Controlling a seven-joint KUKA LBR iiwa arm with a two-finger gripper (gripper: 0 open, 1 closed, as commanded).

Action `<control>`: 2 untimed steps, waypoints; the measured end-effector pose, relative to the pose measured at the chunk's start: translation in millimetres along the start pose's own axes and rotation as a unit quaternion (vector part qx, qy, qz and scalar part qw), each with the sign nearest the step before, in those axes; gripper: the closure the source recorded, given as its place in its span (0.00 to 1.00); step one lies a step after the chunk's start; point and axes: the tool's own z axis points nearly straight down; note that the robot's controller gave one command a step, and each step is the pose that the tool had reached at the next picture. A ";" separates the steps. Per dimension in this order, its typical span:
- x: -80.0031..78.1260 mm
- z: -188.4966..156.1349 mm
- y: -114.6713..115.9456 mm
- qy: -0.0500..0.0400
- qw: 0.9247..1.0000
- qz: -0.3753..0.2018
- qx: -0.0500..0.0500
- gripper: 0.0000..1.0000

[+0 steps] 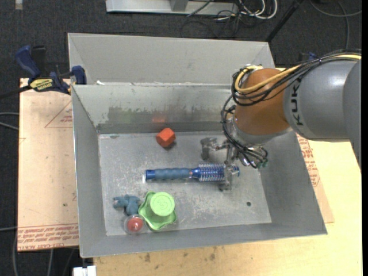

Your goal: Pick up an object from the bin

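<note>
Gripper (229,175): you are seeing it hanging at the bristly head of the brush (184,174); open or closed, you cannot tell;
Brush: blue, slim handle, lying flat.

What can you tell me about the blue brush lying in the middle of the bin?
The blue brush lies flat on the bin floor, roughly level across the view. Its slim, plastic-looking handle points left; the bristled head points right, beneath the gripper. Whether the gripper touches it is unclear. Nothing else touches it.
</note>
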 end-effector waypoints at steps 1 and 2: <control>-38.2 -51.6 3.5 -0.003 0.997 -0.078 0.000 0.00; -41.2 0.3 0.1 0.002 0.995 -0.103 -0.002 0.00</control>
